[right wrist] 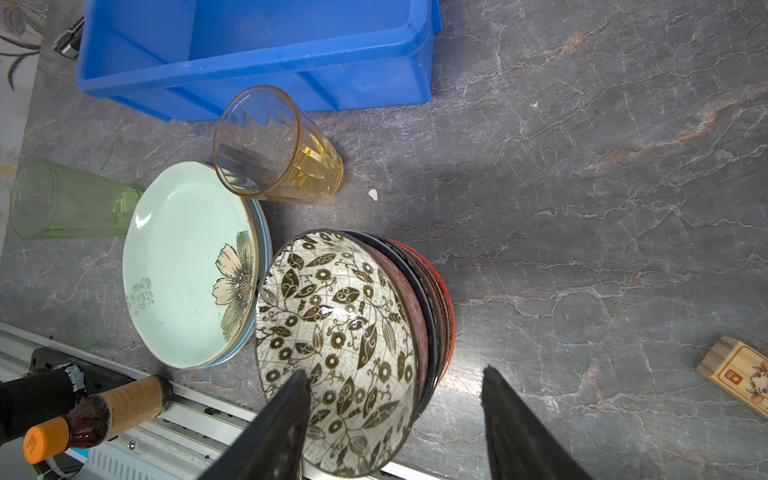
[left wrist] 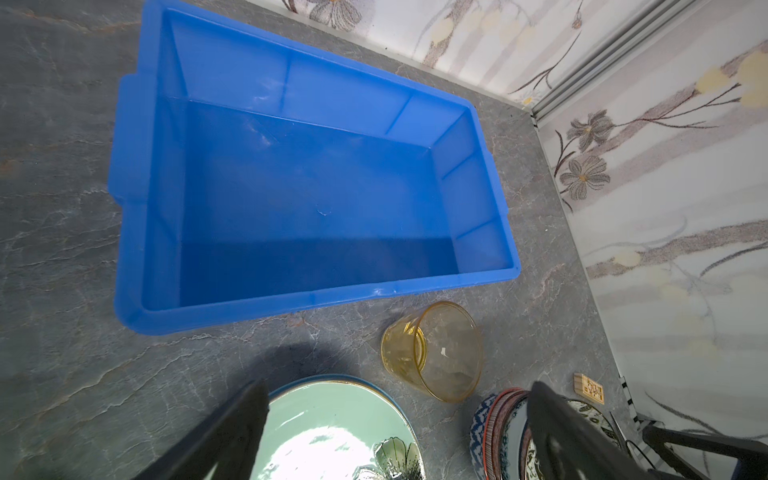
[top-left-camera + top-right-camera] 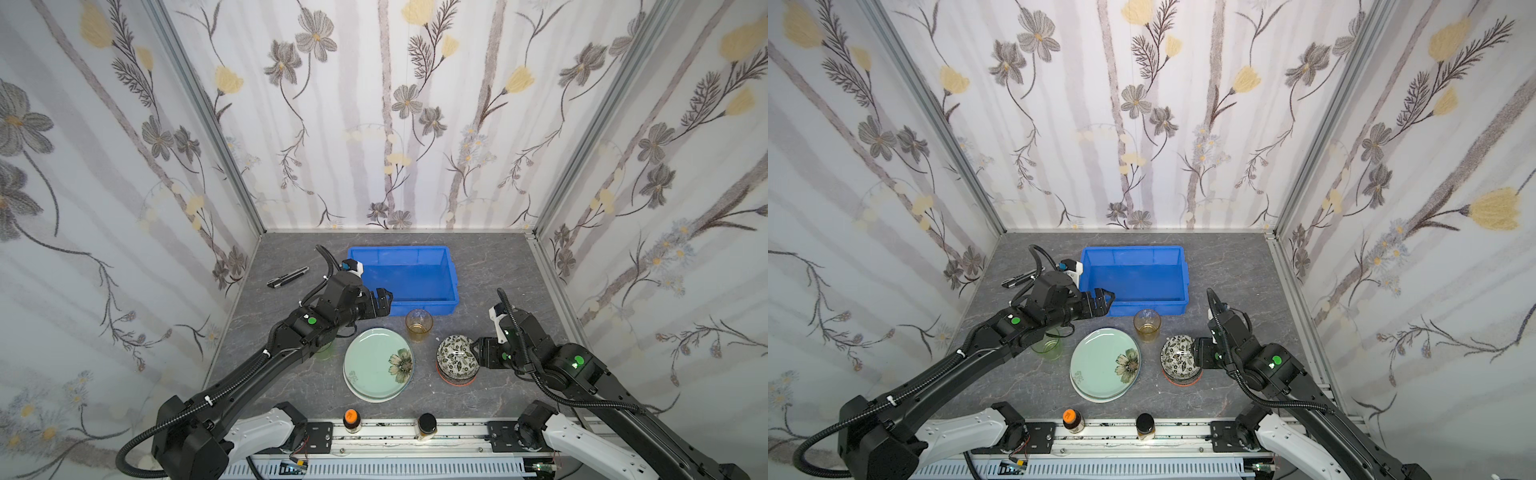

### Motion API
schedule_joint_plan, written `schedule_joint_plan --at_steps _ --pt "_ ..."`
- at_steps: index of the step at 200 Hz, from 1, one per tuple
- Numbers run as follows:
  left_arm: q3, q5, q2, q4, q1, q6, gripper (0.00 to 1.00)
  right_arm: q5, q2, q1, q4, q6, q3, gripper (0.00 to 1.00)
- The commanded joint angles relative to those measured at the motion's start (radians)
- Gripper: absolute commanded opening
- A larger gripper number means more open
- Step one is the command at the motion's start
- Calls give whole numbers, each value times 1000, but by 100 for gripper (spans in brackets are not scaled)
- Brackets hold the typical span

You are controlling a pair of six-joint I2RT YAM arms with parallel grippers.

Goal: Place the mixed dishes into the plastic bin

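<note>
inspector: state of the right jaws?

operator: part open, gripping nothing. they straddle the rim of the black-and-white leaf-patterned ceramic bowl (image 1: 332,324), one finger over the inside and one outside. whether either touches the glaze i cannot tell. that bowl tops a nested stack whose lowest member is an orange-rimmed bowl (image 1: 449,320). the stack stands on the grey marbled worktop (image 3: 498,266), on the robot's side of the bright blue rectangular plastic bin (image 3: 432,308), off its near right corner.

inspector: and the left jaws?

operator: spread wide, empty, hanging over the bin's near left corner.

inspector: hazards?

operator: three, in my judgement. a pinch on one thin glazed rim may slip, or let the bowl tip. the bowl nested beneath may stick, rise with it, then drop. the amber glass tumbler (image 3: 419,325) stands just beside the bin's near wall, between stack and bin, so a low carry could topple it. the left arm also crowds that end of the bin.

inspector: bin contents?

operator: none. the pale green flowered round plate (image 3: 372,361), on top of other plates, and the green glass tumbler (image 3: 1049,348) sit outside the bin on the robot's side.
</note>
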Motion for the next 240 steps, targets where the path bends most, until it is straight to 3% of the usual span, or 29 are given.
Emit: schedule_joint_plan --at_steps 1,88,240 --pt "10 22 19 48 0 -3 100 39 20 13 20 34 8 64" --pt "-7 28 43 64 -1 -19 100 39 64 37 33 41 -7 52" --pt "-131 5 -3 29 1 -115 100 48 239 116 95 -37 161 52"
